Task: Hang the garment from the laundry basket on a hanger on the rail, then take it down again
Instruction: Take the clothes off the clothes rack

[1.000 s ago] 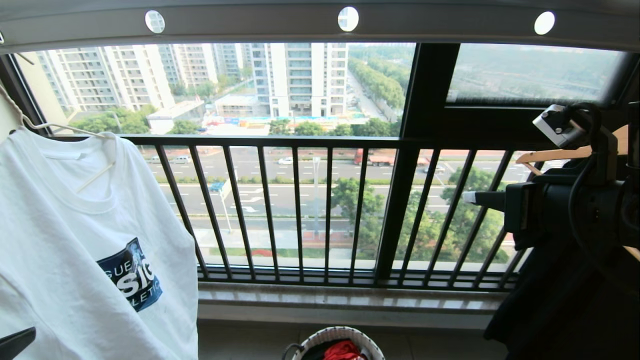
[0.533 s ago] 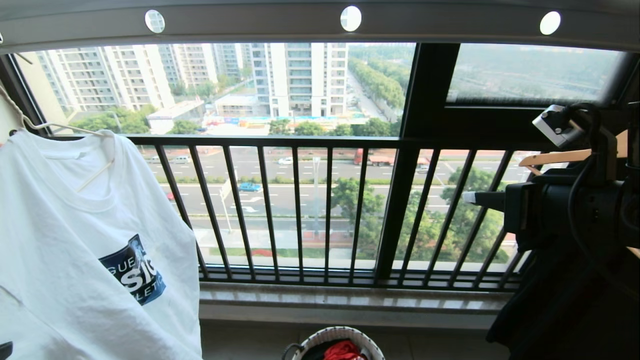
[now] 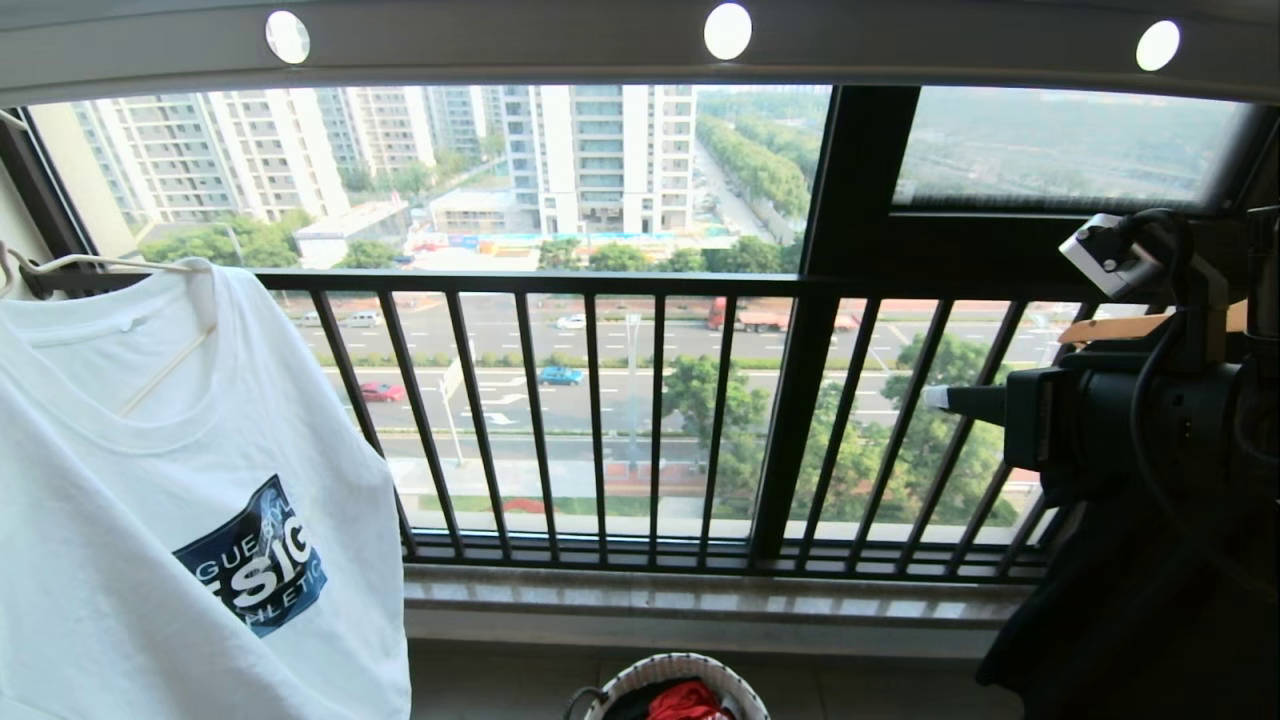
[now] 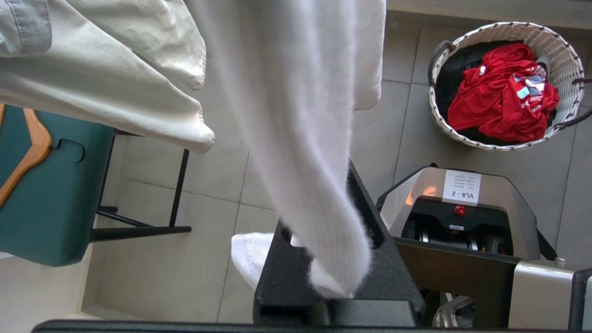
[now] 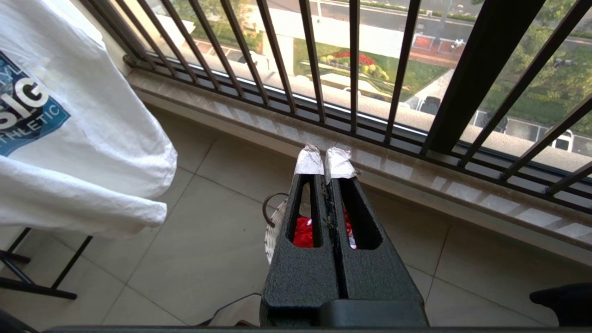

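Observation:
The garment (image 3: 150, 480), a white T-shirt with a dark blue chest print, hangs at the left on the thin cream hanger (image 3: 100, 262). The hanger's hook is out of view. Above runs the pale grey rail (image 3: 500, 45) with round holes. In the left wrist view my left gripper (image 4: 319, 199) is shut on a hanging fold of the garment (image 4: 296, 115), which covers its tips. My right gripper (image 5: 327, 162) is shut and empty, held level at the right (image 3: 940, 398). The laundry basket (image 3: 680, 668) stands on the floor below, also in the wrist views (image 4: 508, 25).
The black barred railing (image 3: 650, 420) closes off the window ahead. A red garment (image 4: 499, 97) lies in the basket. A teal chair (image 4: 46, 208) with a wooden hanger (image 4: 27, 157) stands beside a pale hanging cloth (image 4: 115, 69). My own base (image 4: 462, 208) sits below.
The shirt's collar and hanger have swung left and tilted flatter, and the print has shifted left. The rail's holes have spread outward. The dark finger tip at the lower left corner has left the head view.

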Tool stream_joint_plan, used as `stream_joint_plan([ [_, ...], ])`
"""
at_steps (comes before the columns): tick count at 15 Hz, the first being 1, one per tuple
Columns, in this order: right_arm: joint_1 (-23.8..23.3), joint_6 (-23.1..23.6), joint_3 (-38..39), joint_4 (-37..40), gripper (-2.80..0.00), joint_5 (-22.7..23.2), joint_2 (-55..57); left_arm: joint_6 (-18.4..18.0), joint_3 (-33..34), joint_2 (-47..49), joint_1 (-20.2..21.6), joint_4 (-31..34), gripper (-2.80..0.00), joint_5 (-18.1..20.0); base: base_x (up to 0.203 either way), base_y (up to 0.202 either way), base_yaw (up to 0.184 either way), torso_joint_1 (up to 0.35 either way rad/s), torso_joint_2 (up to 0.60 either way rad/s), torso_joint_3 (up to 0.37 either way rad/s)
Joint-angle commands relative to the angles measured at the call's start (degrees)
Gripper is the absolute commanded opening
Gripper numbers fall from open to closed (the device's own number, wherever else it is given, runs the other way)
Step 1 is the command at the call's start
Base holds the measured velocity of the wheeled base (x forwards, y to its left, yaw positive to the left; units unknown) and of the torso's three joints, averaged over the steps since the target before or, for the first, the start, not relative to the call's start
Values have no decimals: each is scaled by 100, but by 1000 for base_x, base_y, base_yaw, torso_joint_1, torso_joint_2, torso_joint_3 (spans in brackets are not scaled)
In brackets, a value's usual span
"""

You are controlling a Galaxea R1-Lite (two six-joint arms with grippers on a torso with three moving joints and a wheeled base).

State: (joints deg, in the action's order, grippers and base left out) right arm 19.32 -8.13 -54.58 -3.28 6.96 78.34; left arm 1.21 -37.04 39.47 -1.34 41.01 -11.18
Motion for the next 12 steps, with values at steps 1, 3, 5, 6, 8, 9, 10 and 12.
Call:
stream_joint_plan([
  [1, 1, -4, 0, -6, -280, 7, 6, 2, 210, -108, 2, 37, -280, -7, 0, 0, 0, 0, 0, 0],
  [3, 1, -4, 0, -6, -280, 7, 6, 2, 421, -137, 2, 39, -280, -7, 0, 0, 0, 0, 0, 0],
  [5, 1, -4, 0, -6, -280, 7, 6, 2, 576, -129, 2, 52, -280, -7, 0, 0, 0, 0, 0, 0],
  [6, 1, -4, 0, -6, -280, 7, 6, 2, 637, -107, 2, 56, -280, -7, 0, 0, 0, 0, 0, 0],
  [8, 1, -4, 0, -6, -280, 7, 6, 2, 671, -114, 2, 49, -280, -7, 0, 0, 0, 0, 0, 0],
  [9, 1, -4, 0, -6, -280, 7, 6, 2, 645, -124, 2, 48, -280, -7, 0, 0, 0, 0, 0, 0],
  [10, 1, -4, 0, -6, -280, 7, 6, 2, 604, -136, 2, 40, -280, -7, 0, 0, 0, 0, 0, 0],
  [12, 1, -4, 0, -6, -280, 7, 6, 2, 540, -142, 2, 39, -280, -7, 0, 0, 0, 0, 0, 0],
])
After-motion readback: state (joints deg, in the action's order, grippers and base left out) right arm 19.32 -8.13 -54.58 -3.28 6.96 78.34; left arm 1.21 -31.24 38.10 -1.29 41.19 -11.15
